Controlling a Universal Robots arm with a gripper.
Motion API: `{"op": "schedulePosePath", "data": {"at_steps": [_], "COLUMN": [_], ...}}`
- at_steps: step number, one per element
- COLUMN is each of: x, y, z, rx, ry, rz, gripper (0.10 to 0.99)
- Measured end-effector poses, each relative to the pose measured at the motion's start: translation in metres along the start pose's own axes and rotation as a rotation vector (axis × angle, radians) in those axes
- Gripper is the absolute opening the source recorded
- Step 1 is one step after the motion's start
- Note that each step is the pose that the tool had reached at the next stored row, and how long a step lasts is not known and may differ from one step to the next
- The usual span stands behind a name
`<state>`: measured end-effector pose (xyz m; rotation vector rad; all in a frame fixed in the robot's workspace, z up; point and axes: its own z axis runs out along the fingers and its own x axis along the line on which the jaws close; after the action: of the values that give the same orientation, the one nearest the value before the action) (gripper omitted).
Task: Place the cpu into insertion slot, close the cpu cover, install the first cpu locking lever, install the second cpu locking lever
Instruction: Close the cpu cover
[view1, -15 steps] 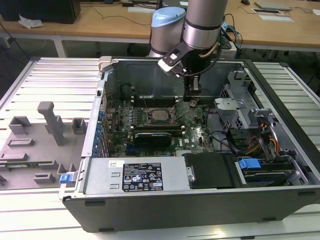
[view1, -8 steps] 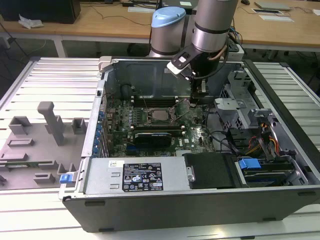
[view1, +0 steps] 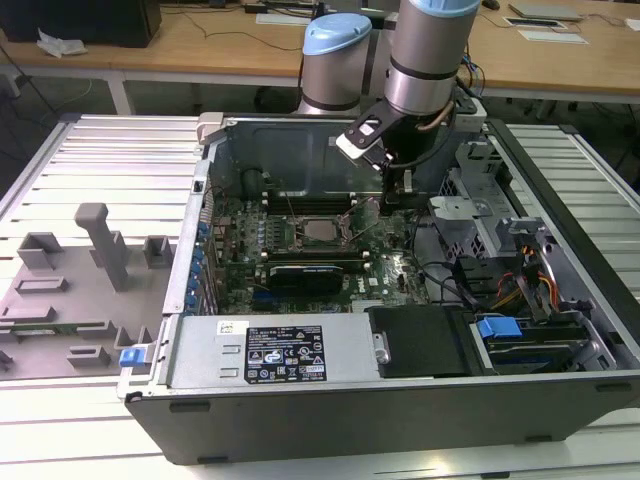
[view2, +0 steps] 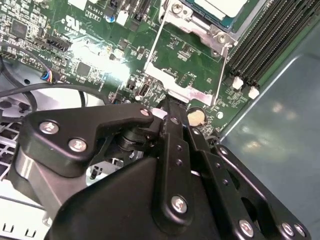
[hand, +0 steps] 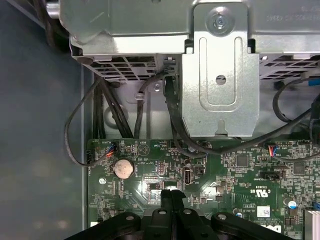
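Note:
The cpu (view1: 322, 227) lies pale and square in the insertion slot (view1: 306, 230) on the green motherboard inside the open case. In the second wrist view the cpu (view2: 220, 5) sits uncovered by the silvery cpu cover (view2: 200, 26), which is swung open. Two thin wire levers (view2: 155, 42) (view2: 223, 70) run along the socket's sides. My gripper (view1: 400, 200) hangs low over the board, on the exterior view's right of the socket. Its black fingers are shut together with nothing between them, and the tips (view2: 167, 106) (hand: 171, 192) are at a silvery metal tab (view2: 182, 92) on the socket's near edge.
Long black memory slots (view2: 265, 40) flank the socket. A coin battery (hand: 123, 168) sits close to the fingertips. Black cables (hand: 172, 120) and a metal drive cage (hand: 220, 75) stand just beyond. Case walls (view2: 280, 115) surround the board. Grey fixtures (view1: 95, 250) stand on the table.

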<state>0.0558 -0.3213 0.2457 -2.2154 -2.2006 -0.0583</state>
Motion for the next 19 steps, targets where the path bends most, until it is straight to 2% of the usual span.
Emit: {"op": "schedulePosePath", "data": {"at_steps": [3, 4, 6, 8, 9, 10, 11, 15, 19], "x": [0.0000, 0.0000, 0.0000, 0.0000, 0.0000, 0.0000, 0.0000, 0.0000, 0.0006], "y": [0.0000, 0.0001, 0.0005, 0.0012, 0.0017, 0.0021, 0.0022, 0.0016, -0.0069], "z": [0.0002, 0.0003, 0.0004, 0.0007, 0.0008, 0.0009, 0.0009, 0.0009, 0.0009], "rx": [0.000, 0.003, 0.027, 0.061, 0.084, 0.103, 0.110, 0.112, 0.109], "ry": [0.0000, 0.0001, 0.0007, 0.0013, 0.0015, 0.0016, 0.0015, 0.0015, 0.0017], "rz": [0.000, 0.000, 0.001, 0.002, 0.003, 0.004, 0.004, 0.004, 0.004], "gripper": [0.106, 0.106, 0.106, 0.106, 0.106, 0.106, 0.106, 0.106, 0.106]}}
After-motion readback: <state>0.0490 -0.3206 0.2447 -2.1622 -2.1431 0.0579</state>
